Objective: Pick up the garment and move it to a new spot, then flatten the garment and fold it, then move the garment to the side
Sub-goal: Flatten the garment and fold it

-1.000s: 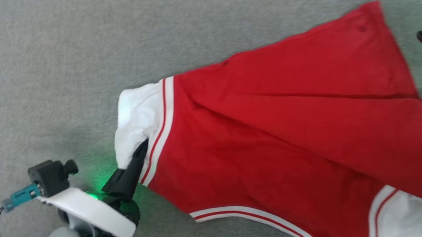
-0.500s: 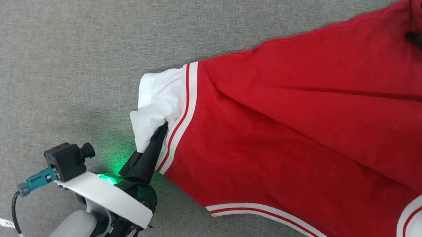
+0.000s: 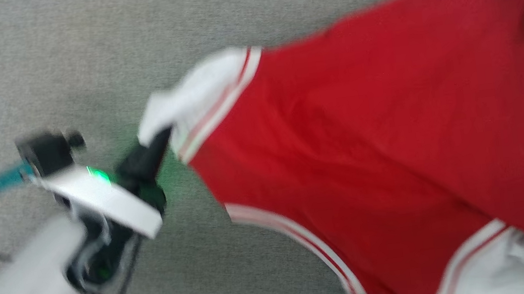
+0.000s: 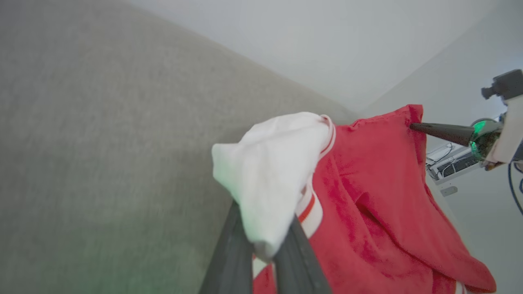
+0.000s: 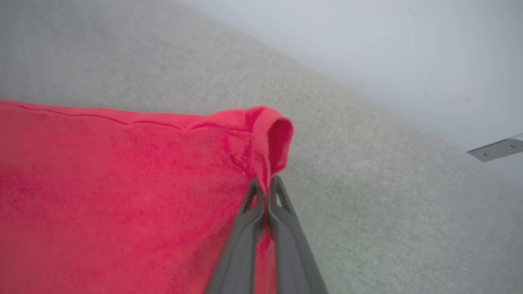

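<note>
Garment (image 3: 365,129): soft matt cloth, faintly fuzzy nap. Desk (image 3: 55,52): grey matt covering, fine rough weave. Left gripper (image 3: 157,142), right gripper (image 5: 266,185): jaws dark matt plastic, smooth. Left wrist shell (image 3: 109,205): smooth white plastic, slight sheen.

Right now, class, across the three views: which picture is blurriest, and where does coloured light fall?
Head view: motion blur throughout, smearing the left tool and garment; a green lamp glows on that wrist. Left wrist view: mostly blurred, green tint on the white sleeve. Right wrist view: garment crisp at the right tool, surroundings hazy.
</note>
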Controlling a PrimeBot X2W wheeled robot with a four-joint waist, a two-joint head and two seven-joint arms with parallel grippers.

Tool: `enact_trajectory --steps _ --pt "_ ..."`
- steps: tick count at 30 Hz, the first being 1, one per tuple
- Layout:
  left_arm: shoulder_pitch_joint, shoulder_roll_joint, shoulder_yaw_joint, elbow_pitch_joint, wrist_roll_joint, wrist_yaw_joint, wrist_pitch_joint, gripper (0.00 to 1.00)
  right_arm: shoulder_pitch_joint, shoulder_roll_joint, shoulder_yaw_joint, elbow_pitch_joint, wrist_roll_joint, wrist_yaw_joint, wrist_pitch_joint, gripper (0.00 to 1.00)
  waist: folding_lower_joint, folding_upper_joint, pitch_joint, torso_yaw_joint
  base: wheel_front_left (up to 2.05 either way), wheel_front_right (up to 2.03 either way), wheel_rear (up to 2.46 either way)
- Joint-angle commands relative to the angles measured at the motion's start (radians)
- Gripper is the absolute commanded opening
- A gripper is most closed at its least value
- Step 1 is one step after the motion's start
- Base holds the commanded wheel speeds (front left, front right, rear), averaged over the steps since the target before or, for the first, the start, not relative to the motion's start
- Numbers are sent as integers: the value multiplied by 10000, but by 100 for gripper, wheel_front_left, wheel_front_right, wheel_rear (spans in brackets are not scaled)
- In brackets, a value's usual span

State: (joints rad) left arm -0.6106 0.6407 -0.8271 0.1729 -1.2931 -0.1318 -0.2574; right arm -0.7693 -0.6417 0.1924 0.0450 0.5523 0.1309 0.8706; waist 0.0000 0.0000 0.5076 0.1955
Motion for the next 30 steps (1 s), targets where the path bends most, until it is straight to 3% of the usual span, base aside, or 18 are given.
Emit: enact_trajectory --steps 1,6,12,17,23,27,30 --pt "-608 82 52 2 -137 28 95 0 -190 110 -261 155 -95 -4 -289 0 0 0 -19 -133 0 0 0" --pt "-2843 123 157 289 -622 28 641 0 -1257 511 -1300 596 -543 -4 -1304 0 0 0 361 -561 0 0 0" --pt "-5782 363 1055 1214 -1595 28 1364 0 -3493 1594 -2476 1554 -1361 -6 -2505 0 0 0 1095 -1296 0 0 0" --pt "-8402 409 2040 2861 -1850 33 1393 0 -5546 2362 -3461 2608 -2155 -34 -3751 0 0 0 1493 -1717 0 0 0" --pt "-10710 103 2571 4156 -1851 41 1241 0 -7081 2660 -3802 3454 -2703 -51 -5102 0 0 0 1642 -1898 0 0 0" --pt "-11016 -136 2671 4232 -2225 41 1364 0 -7304 2540 -3847 4032 -2835 -51 -5577 0 0 0 1654 -1828 0 0 0" --pt "-9647 -356 2570 3887 -2716 41 1238 0 -6505 2389 -3620 4651 -2653 -51 -5735 0 0 0 1574 -1691 0 0 0"
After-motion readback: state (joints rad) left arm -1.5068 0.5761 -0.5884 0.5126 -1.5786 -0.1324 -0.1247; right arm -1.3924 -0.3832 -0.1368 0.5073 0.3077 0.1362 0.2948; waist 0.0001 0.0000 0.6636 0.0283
